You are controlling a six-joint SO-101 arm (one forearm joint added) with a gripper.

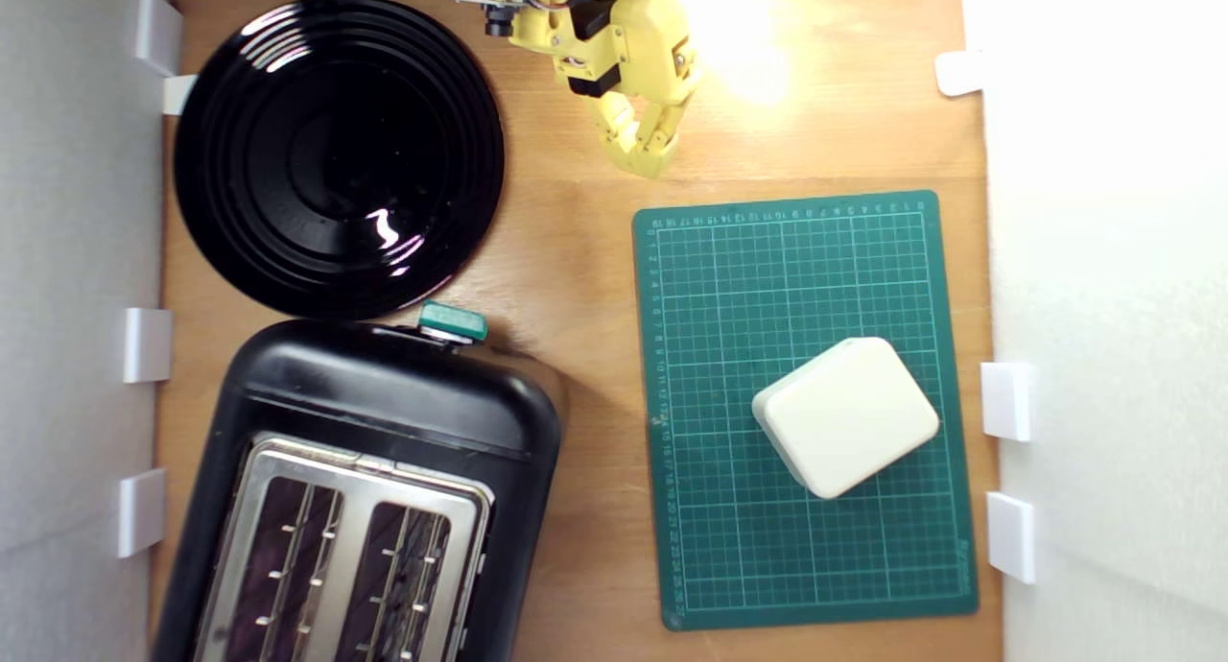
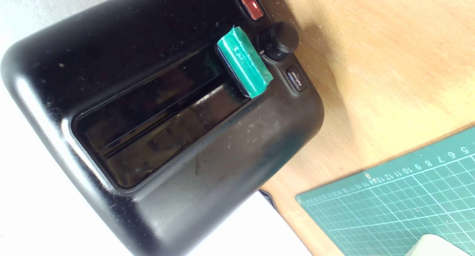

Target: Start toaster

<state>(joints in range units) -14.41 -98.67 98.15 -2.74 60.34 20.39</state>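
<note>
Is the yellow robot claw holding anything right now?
No. The gripper holds nothing; it hangs over bare wood, away from the toaster and its green lever.

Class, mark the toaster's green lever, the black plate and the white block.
green lever (image 2: 244, 66), wrist view, on its taped face.
black plate (image 1: 338, 153), exterior view, on its ridged inside.
white block (image 1: 849, 414), exterior view, top face.
</note>
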